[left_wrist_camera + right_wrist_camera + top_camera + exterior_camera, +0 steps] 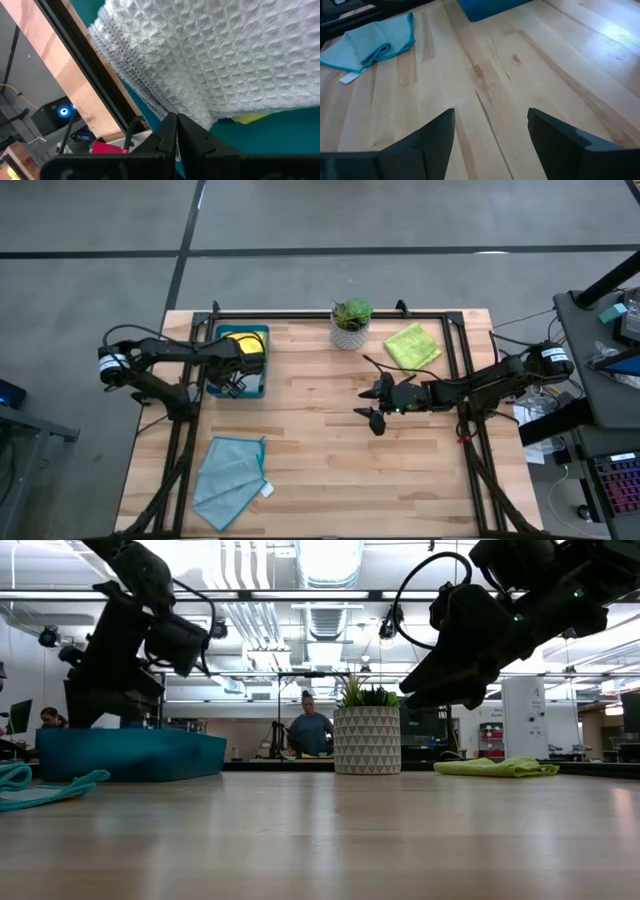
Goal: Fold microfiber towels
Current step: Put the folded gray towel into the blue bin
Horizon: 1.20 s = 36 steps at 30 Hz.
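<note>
Looking like a robotics lab or open industrial workroom: exposed ducts and strip lights (320, 580) running across the ceiling at upper centre, a person (310, 730) sitting at mid-frame behind the wooden surface (320, 840), a keyboard (618, 490) and cables crowding the high view's lower right, grey concrete floor (320, 220) stretching along the top.

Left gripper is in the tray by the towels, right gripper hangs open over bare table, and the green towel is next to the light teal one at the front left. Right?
Not quite. The green towel lies at the back right, near the plant, as the high view shows. The light teal towel is alone at front left. The rest holds: left gripper in the tray, right gripper open.
</note>
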{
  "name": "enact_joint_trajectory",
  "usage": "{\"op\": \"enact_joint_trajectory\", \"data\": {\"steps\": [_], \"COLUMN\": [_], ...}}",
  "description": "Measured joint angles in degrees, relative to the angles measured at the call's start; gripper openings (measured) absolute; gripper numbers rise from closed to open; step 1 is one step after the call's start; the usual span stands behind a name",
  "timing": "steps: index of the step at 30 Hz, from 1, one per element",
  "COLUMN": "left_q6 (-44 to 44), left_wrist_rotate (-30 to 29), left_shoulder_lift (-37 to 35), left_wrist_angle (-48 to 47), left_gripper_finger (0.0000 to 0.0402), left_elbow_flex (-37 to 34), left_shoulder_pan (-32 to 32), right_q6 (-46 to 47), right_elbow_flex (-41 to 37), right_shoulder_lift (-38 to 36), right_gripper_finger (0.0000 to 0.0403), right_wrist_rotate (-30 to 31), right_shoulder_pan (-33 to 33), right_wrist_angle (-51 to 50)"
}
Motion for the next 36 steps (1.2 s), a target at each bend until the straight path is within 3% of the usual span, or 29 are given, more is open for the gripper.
{"op": "enact_joint_trajectory", "data": {"steps": [4, 14, 28, 36], "left_q6": [1.99, 4.26, 2.74, 3.37], "left_wrist_rotate": [-0.97, -12.94, -15.73, -15.34], "left_shoulder_lift": [-0.06, -0.06, -0.06, -0.13], "left_wrist_angle": [-1.40, 2.05, 15.20, 15.17], "left_gripper_finger": [0.0000, 0.0000, 0.0000, 0.0000], "left_elbow_flex": [2.95, 2.94, -4.37, -1.89], "left_shoulder_pan": [0.00, 0.13, 0.13, -0.18], "right_q6": [0.00, 0.00, 0.00, 0.00], "right_elbow_flex": [0.00, 0.00, 0.00, 0.00], "right_shoulder_lift": [0.00, 0.00, 0.00, 0.00], "right_gripper_finger": [0.0238, 0.0238, 0.0238, 0.0238], "right_wrist_rotate": [0.00, 0.02, 0.02, 0.02], "right_shoulder_pan": [0.00, 0.00, 0.00, 0.00], "right_wrist_angle": [0.00, 0.00, -0.02, -0.04]}}
